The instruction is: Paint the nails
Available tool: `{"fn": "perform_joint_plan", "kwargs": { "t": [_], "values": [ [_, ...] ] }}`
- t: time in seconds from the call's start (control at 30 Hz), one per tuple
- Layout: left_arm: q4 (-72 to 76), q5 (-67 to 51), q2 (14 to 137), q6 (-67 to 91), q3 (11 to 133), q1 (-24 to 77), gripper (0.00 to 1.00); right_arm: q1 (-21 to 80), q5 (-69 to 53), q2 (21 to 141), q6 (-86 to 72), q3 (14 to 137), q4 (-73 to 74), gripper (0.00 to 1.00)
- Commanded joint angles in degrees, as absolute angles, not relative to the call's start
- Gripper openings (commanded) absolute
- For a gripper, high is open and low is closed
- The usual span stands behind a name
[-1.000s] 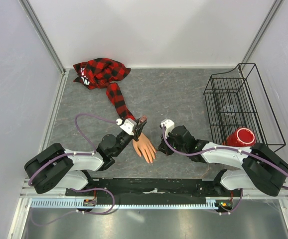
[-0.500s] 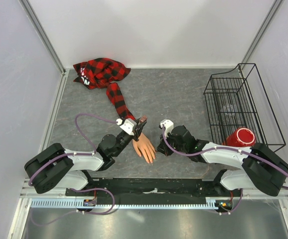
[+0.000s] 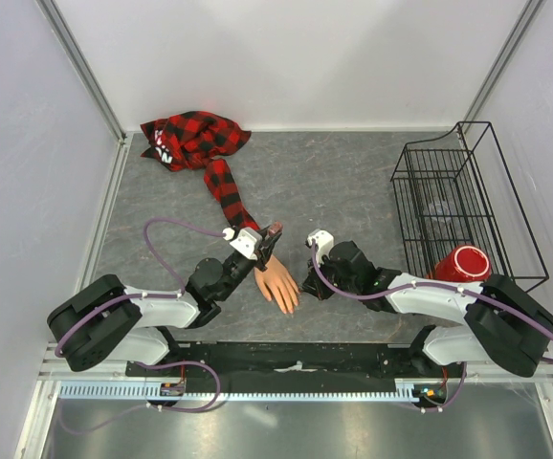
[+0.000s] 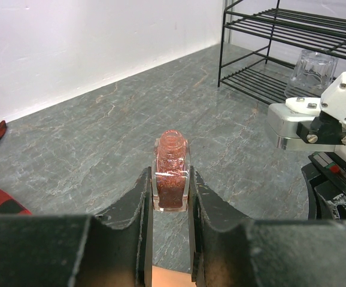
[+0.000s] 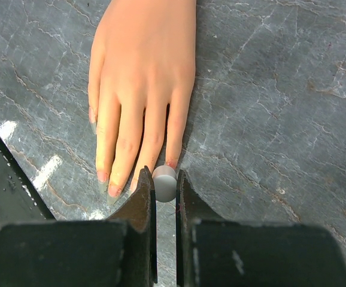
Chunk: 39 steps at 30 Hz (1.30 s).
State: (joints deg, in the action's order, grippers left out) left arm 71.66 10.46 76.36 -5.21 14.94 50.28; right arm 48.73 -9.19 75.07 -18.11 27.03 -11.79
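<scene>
Down at the near middle of the tabletop (image 3: 353,191), between the two arms, the mannequin hand (image 3: 278,279) lies flat, palm down, with its plaid sleeve (image 3: 221,182) trailing off toward the back. So the nails (image 5: 114,191) sit right at the fingertips, pointing at the robot. They look tiny, hard and slick, and the hand itself is probably light enough to skid if poked, so a feathery touch seems the way to go. Nothing on the nails to grab anyway; if the hand needs steadying, the wrist or sleeve looks like the spot. The right gripper (image 5: 164,173) is clamped on a small pale round cap (image 5: 164,185), presumably the brush handle, though no bristles are visible. It hangs just beside the tip of the outermost finger, nearly touching it, with the other nails a bit off to the side. The left gripper (image 4: 170,197) is squeezed on the uncapped, upright bottle (image 4: 171,170) of reddish glittery polish, close by the wrist.
</scene>
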Motion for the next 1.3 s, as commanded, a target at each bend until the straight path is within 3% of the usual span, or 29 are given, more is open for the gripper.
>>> {"fn": "perform_joint_plan", "kwargs": {
  "t": [0.0, 1.27],
  "values": [
    [76.0, 11.8, 76.8, -7.7, 16.0, 50.6, 0.02, 48.8, -9.3, 74.8, -18.5, 26.8, -12.6, 0.0],
    [76.1, 11.7, 76.9, -7.7, 15.9, 50.6, 0.02, 49.0, -8.2, 76.4, -17.2, 30.2, -13.5, 0.0]
  ]
}}
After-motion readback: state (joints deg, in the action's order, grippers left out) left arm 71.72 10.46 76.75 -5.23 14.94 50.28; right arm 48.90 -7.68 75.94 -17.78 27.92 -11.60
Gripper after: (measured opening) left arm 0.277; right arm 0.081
